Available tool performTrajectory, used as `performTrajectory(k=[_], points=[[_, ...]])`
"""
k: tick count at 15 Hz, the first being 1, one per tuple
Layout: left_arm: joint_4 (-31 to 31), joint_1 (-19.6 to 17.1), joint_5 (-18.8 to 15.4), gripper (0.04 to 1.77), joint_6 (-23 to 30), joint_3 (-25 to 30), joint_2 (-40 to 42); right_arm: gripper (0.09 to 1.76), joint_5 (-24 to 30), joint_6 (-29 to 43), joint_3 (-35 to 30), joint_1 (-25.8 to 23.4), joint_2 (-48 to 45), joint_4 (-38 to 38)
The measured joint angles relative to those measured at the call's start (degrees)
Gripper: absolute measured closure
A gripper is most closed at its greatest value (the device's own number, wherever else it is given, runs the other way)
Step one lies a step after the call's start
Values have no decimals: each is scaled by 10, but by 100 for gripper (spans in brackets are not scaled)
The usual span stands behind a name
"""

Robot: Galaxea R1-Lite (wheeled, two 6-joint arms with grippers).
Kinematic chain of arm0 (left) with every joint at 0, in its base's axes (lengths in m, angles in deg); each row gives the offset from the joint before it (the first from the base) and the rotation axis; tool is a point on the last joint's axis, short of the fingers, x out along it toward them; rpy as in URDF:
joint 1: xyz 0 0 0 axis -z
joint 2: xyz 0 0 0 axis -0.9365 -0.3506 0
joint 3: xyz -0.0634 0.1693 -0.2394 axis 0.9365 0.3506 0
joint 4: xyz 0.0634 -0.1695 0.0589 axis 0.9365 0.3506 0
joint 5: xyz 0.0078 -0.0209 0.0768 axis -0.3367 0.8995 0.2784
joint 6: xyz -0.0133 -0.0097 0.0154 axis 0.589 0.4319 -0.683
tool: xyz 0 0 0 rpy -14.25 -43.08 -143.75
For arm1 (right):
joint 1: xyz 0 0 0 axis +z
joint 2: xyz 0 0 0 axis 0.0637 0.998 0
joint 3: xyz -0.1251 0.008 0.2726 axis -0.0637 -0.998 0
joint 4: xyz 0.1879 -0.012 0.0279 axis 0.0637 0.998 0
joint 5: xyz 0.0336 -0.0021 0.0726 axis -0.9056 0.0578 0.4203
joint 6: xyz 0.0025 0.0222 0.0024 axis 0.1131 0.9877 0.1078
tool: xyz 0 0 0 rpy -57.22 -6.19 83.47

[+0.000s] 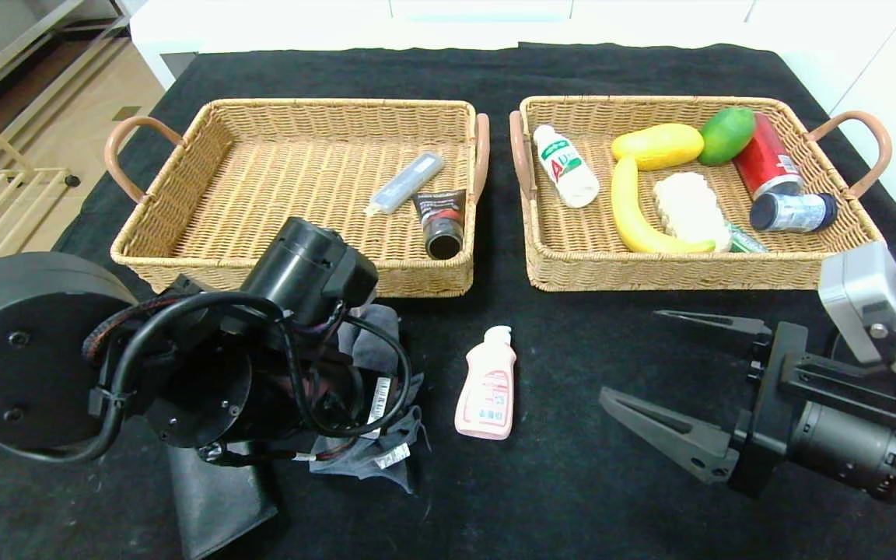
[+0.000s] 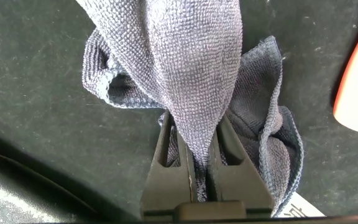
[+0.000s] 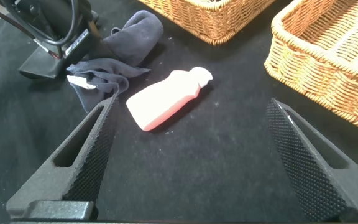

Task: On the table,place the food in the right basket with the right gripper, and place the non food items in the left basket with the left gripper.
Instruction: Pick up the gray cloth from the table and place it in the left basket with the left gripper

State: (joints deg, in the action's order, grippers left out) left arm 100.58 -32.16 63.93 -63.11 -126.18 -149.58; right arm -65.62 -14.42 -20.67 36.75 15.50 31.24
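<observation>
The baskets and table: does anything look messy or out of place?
Nothing spilled. Only the crumpled grey cloth, pinched by the left gripper, a black case and a pink bottle lying flat sit outside the baskets.

A black cloth-covered table [image 1: 572,482] stands by white cabinets [image 1: 495,15] and a tan floor [image 1: 67,132].

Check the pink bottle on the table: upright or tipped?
Tipped. The pink bottle lies flat on the black tablecloth, cap toward the baskets.
</observation>
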Motion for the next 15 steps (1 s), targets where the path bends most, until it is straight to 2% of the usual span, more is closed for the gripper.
performTrajectory(k=[3, 7, 10, 12, 15], points=[[6, 2, 14, 161, 0, 2, 19, 14, 0, 0, 0, 0, 1, 0], [3, 4, 13, 161, 0, 14, 79, 14, 0, 0, -2, 2, 0, 0], [0, 3, 2, 161, 2, 17, 132, 14, 0, -1, -4, 3, 0, 0], [-7, -12, -9, 161, 4, 15, 157, 14, 0, -1, -4, 3, 0, 0], [-111, -53, -10, 161, 1, 10, 173, 14, 0, -1, -4, 4, -1, 0]])
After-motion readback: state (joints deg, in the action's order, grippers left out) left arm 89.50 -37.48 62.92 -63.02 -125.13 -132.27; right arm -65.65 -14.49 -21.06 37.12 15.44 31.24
